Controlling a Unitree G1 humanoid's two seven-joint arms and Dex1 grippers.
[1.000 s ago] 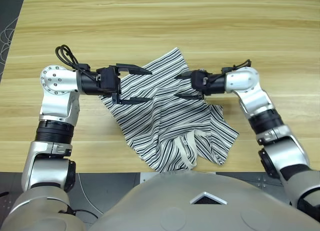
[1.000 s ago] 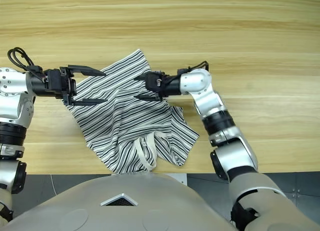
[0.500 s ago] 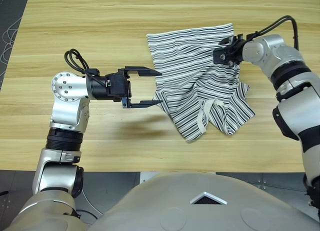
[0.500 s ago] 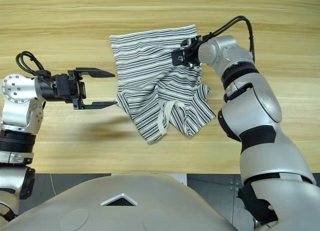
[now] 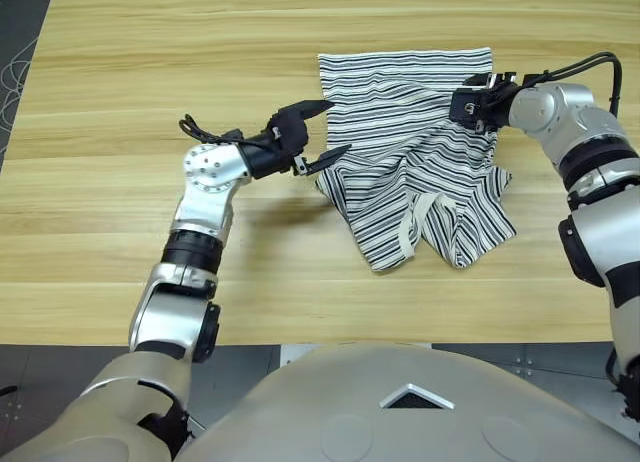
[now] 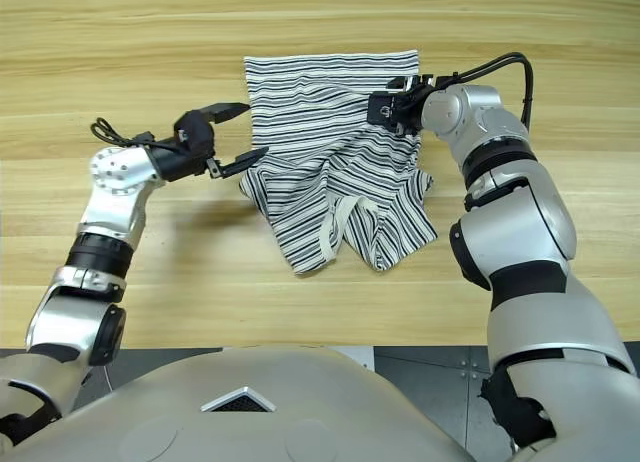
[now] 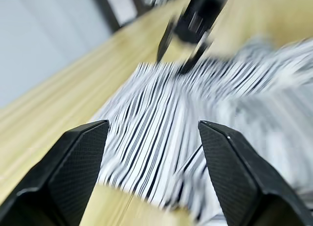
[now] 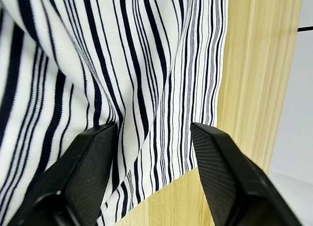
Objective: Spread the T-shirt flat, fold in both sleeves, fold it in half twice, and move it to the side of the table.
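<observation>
The black-and-white striped T-shirt [image 5: 400, 112] lies crumpled on the wooden table [image 5: 150, 62], right of centre. Its far part is fairly smooth, while the near part is bunched, with a white neck band [image 5: 410, 222] showing. My left gripper [image 5: 325, 132] is open at the shirt's left edge, one finger above the cloth and one at its hem. The left wrist view shows the stripes [image 7: 161, 118] just ahead of its fingers. My right gripper [image 5: 470, 104] rests on the shirt's far right part. Its fingers [image 8: 93, 172] stand apart over the cloth [image 8: 73, 50], so it is open.
Bare wood stretches to the left of the shirt and along the far side. The table's front edge [image 5: 300, 340] runs close below the shirt's near end. Dark floor [image 5: 20, 42] shows past the table's left edge.
The right gripper dragged the shirt from the front middle toward the far right, then let go. The left gripper has swung right to the shirt's left edge.
</observation>
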